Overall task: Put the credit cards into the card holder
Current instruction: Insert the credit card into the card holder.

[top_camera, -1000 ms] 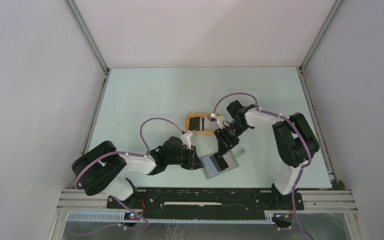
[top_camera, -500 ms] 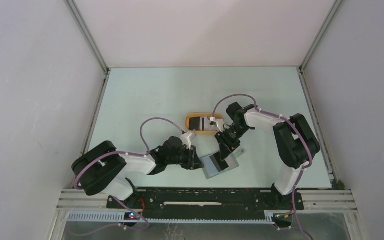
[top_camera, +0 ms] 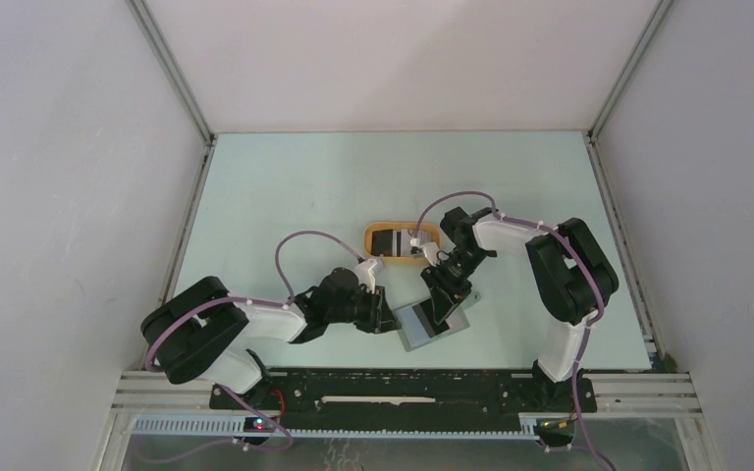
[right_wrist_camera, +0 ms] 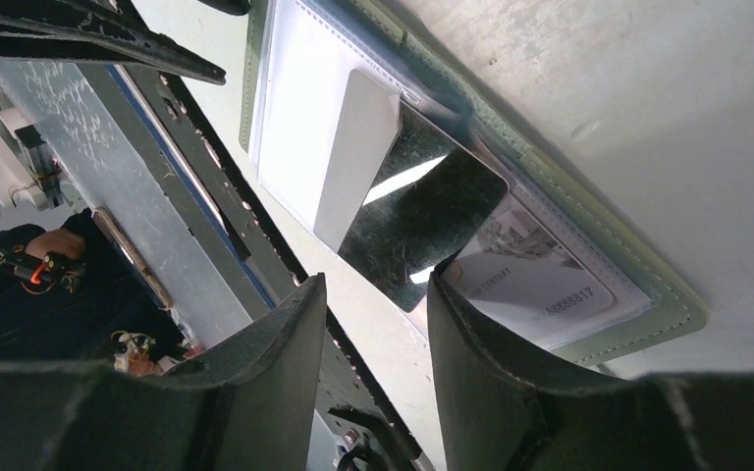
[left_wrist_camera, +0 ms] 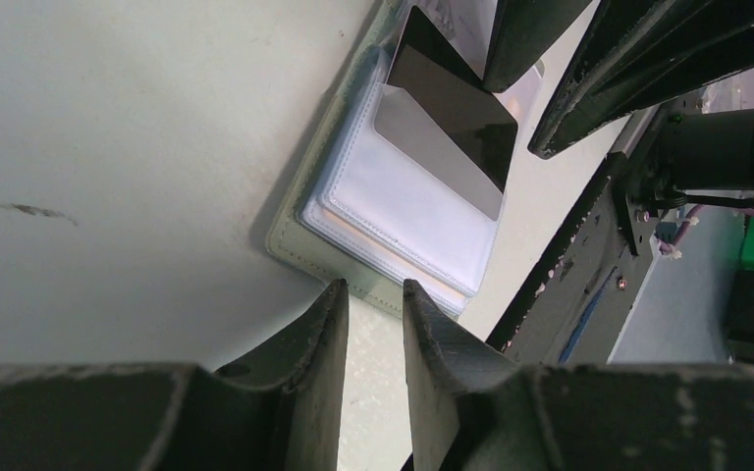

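Note:
The grey-green card holder (top_camera: 418, 332) lies open on the table between the arms, its clear sleeves facing up. A black credit card (left_wrist_camera: 449, 103) sits partly inside a sleeve, one end sticking out. A whitish card (right_wrist_camera: 540, 285) with printed numbers lies under the plastic on the other side. My right gripper (right_wrist_camera: 375, 280) hovers over the holder, open, and its right finger touches the black card's (right_wrist_camera: 422, 221) free corner. My left gripper (left_wrist_camera: 373, 287) is open by a narrow gap, tips resting at the holder's stitched edge (left_wrist_camera: 295, 235) with nothing between them.
An orange oval tray (top_camera: 377, 230) stands just behind the holder with a dark card (top_camera: 385, 241) in it. The black base rail (top_camera: 403, 392) runs close along the holder's near side. Both arms crowd the same spot, and white walls enclose the table.
The right gripper has shifted a little towards the table's near edge over the holder, and its jaws have narrowed slightly. The left arm and the holder have stayed put.

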You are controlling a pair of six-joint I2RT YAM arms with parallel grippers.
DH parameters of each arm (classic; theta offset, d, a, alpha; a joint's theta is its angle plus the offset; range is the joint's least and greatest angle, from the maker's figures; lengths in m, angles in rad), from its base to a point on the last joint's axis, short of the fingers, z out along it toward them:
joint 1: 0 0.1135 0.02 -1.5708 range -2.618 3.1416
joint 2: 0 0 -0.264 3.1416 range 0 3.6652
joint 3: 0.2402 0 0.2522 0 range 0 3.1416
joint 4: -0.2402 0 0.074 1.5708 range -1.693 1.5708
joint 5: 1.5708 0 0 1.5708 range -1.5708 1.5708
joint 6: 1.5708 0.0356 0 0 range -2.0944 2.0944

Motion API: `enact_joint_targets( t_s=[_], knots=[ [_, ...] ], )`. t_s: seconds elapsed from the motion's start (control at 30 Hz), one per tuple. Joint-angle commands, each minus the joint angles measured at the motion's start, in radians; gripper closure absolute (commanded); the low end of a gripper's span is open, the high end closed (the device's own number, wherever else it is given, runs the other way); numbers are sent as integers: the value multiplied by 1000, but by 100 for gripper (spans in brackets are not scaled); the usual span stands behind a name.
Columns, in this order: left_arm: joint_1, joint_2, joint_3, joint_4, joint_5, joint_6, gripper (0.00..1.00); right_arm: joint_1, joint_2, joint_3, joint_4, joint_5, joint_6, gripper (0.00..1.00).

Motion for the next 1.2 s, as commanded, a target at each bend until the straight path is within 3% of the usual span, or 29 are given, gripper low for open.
enact_joint_targets(
  t_s=[0.0, 0.6, 0.9, 1.17],
  knots=[
    [5, 8, 34, 47, 26, -13, 69, 12, 11, 26, 0, 38, 1, 49],
    [4, 14, 40, 51, 38, -9, 69, 125, 81, 78, -17, 16, 5, 49],
    [11, 15, 38, 54, 39, -9, 69, 59, 15, 79, -41, -69, -55, 50],
    [13, 17, 37, 58, 41, -11, 69, 18, 24, 79, -20, -54, -24, 53]
  ],
)
